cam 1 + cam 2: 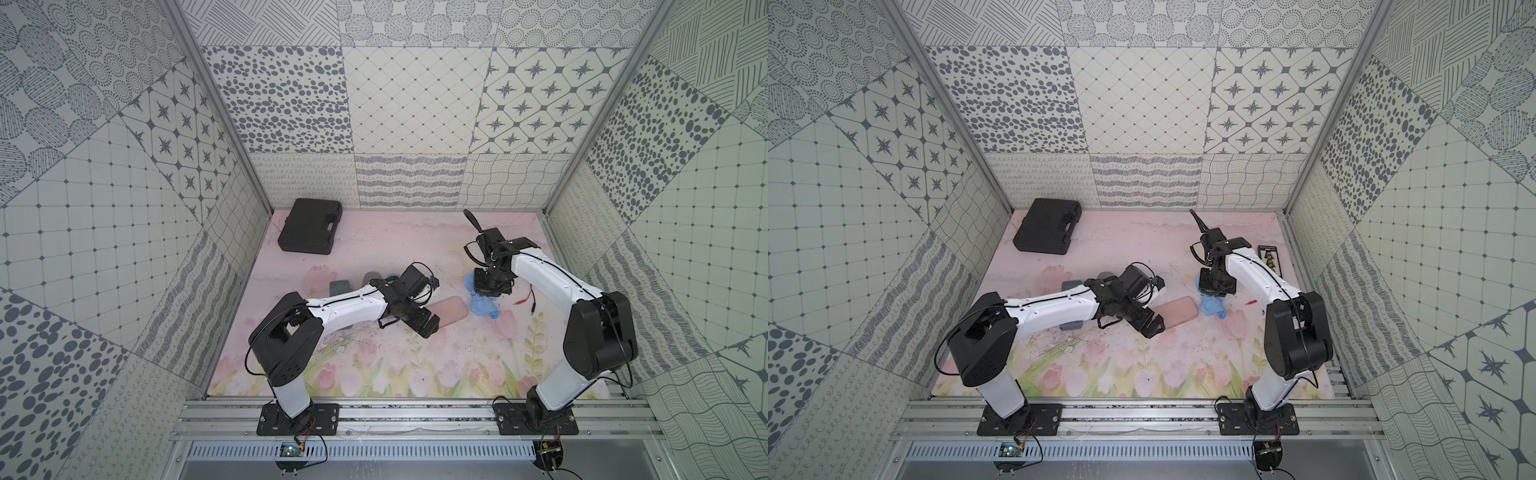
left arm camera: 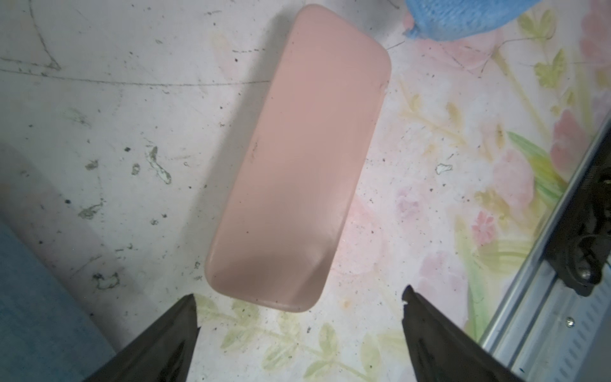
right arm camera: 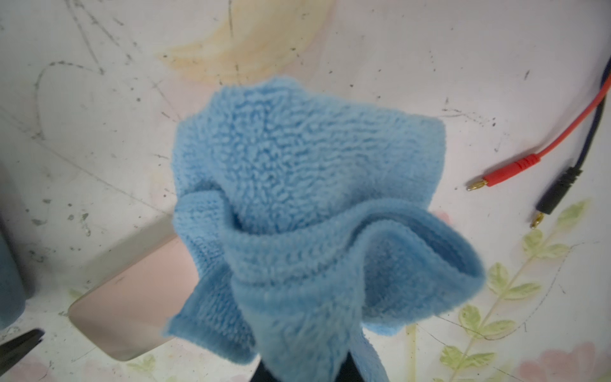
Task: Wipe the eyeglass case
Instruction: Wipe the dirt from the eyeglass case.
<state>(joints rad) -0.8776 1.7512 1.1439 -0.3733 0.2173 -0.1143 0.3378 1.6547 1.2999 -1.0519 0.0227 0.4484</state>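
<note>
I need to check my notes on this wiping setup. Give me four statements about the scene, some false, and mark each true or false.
1. The left gripper is clamped on the eyeglass case. False: its jaws stand open at the case's end.
2. The right gripper holds the blue cloth. True.
3. The eyeglass case lies open. False: it lies closed on the table.
4. A black tool case sits at the table's far edge. True.

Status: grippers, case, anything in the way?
Left gripper open, just short of eyeglass case. Right gripper shut on blue cloth, beside case. Nothing on the case.
</note>
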